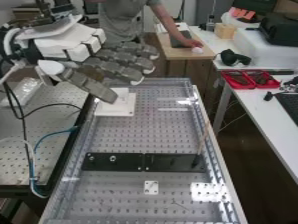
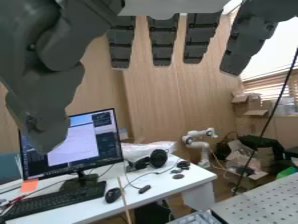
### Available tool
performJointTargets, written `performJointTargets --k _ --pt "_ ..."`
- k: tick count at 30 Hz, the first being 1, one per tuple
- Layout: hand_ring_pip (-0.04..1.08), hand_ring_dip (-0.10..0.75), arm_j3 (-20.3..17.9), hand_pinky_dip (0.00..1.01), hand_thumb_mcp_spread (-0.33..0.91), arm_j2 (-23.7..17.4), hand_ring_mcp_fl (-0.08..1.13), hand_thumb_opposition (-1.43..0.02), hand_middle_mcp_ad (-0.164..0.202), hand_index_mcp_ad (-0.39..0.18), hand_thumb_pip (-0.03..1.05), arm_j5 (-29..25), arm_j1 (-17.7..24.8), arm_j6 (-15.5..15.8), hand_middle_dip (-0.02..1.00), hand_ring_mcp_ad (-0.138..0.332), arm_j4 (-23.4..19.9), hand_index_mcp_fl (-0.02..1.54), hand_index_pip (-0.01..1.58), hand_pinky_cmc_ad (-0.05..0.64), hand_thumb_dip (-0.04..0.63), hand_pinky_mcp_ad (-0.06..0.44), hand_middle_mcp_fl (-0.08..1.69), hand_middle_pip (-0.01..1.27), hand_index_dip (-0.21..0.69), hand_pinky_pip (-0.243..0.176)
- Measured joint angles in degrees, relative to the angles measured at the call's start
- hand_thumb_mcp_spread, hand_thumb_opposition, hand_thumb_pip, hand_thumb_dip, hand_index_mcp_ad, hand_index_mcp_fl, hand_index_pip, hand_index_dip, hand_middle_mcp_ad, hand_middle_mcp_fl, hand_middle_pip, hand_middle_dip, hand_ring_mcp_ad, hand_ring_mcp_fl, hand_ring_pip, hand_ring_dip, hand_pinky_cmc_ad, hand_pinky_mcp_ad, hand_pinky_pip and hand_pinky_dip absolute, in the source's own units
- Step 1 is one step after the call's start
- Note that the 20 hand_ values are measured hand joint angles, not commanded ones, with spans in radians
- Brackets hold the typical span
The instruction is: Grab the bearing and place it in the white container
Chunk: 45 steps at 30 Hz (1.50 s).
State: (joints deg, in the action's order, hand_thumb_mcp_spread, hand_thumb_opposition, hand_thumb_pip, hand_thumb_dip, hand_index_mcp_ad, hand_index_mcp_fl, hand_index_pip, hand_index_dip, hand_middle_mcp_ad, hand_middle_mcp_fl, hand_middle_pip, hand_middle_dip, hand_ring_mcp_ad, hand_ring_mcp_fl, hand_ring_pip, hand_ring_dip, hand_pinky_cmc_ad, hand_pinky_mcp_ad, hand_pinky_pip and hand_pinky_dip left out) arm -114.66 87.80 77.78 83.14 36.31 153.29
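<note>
Fingers [image 1: 118, 70] open, roughly straight, nothing gripped. They point across the counter [image 1: 149, 135], roughly parallel to the long axis of the bar [image 1: 169, 162]. Thumb [image 1: 88, 85] angles down toward the container [image 1: 124, 108]; its tip overlaps the container's far corner in the high view. Can't tell the height gap.

Farther out, bar lies well apart, toward the counter's near end. Larger nut [image 1: 113, 158] on it, smaller nut [image 1: 91, 158] beside.

Can't tell where the bearing is, so no approach line yet, and can't call the task done. My read: locate bearing first, container included. Risks: taking larger nut for bearing, or thumb clipping container if hand drops here.
</note>
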Motion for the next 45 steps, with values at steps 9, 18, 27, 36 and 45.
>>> performJointTargets --k 9,18,27,36,45 --pt "0.1 0.016 0.82 0.25 0.22 0.01 0.01 -0.76 0.073 -0.161 0.54 -0.12 1.19 0.11 0.13 0.134 0.6 0.1 0.11 0.379 0.159 0.297 0.0 0.13 0.164 -0.093" --pt "0.1 0.016 0.43 0.25 0.22 -0.96 0.01 -0.76 0.073 -0.157 0.54 1.31 1.37 0.02 0.13 0.129 0.0 0.1 0.11 0.379 0.159 0.297 0.0 0.13 0.164 -0.089" --pt "0.1 0.016 0.77 0.25 0.22 -1.28 0.01 -0.76 0.073 -0.157 0.55 0.87 2.95 -0.29 0.13 0.129 -0.62 0.1 0.11 0.379 0.159 0.297 0.0 0.13 0.164 -0.093" --pt "0.1 0.016 1.97 0.25 0.22 -1.13 0.01 -0.76 0.073 -0.157 0.55 1.32 4.01 -0.39 0.13 0.129 -0.81 0.1 0.11 0.379 0.159 0.297 0.0 0.13 0.164 -0.089" --pt "0.1 0.016 2.59 0.25 0.22 -1.23 0.01 -0.76 0.073 -0.157 0.55 2.32 3.93 0.18 0.13 0.138 -0.19 0.1 0.11 0.379 0.159 0.297 0.0 0.13 0.164 -0.089"
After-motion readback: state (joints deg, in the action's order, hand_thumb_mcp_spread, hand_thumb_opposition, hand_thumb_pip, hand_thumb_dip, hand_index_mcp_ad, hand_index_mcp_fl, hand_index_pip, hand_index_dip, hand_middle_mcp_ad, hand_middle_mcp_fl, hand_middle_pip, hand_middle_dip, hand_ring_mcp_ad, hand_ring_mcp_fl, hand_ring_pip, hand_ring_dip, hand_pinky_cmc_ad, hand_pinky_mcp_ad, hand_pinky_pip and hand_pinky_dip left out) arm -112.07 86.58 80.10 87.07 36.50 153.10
